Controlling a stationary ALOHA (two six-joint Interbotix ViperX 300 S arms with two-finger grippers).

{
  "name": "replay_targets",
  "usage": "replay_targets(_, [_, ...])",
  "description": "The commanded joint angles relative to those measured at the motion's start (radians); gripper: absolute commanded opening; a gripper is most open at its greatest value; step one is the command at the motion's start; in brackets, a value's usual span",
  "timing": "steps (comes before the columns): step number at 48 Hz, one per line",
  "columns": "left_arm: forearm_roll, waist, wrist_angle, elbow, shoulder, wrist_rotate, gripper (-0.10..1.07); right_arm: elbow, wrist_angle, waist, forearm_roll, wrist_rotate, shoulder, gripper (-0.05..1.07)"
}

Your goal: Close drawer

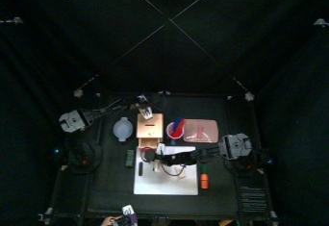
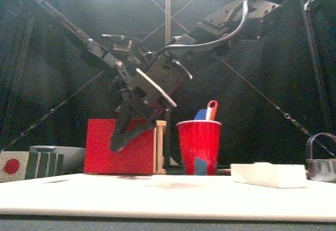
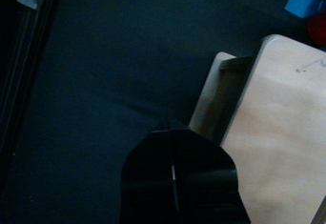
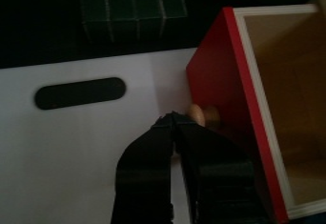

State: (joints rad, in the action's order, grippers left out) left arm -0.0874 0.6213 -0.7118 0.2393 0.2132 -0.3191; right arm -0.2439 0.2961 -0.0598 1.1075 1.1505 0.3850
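I see the right end effector (image 4: 181,123), jaws nearly together, touching the small knob (image 4: 204,116) on the red-fronted wooden drawer (image 4: 274,94); the left end effector (image 3: 174,166) is closed beside the pale wooden box (image 3: 274,142)

Drawer (image 4: 274,104) with a red front, pulled open
Pale wooden floor bare inside; small round knob (image 4: 201,116) on the red face, over the white sheet (image 4: 90,132)

Drawer (image 4: 274,94): matt wood w/ red painted face; cup (image 2: 199,146): glossy red plastic.
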Motion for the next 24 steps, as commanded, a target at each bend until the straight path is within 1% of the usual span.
replay_targets(1, [-0.002, -0.008, 0.002, -0.014, -0.008, 0.000, 0.11, 0.025, 0.015, 0.041, 0.014, -0.002, -0.026, 0.20])
replay_targets(24, [-0.002, -0.009, 0.017, -0.003, -0.006, 0.000, 0.11, 0.038, 0.032, 0.118, 0.041, -0.002, -0.015, 0.20])
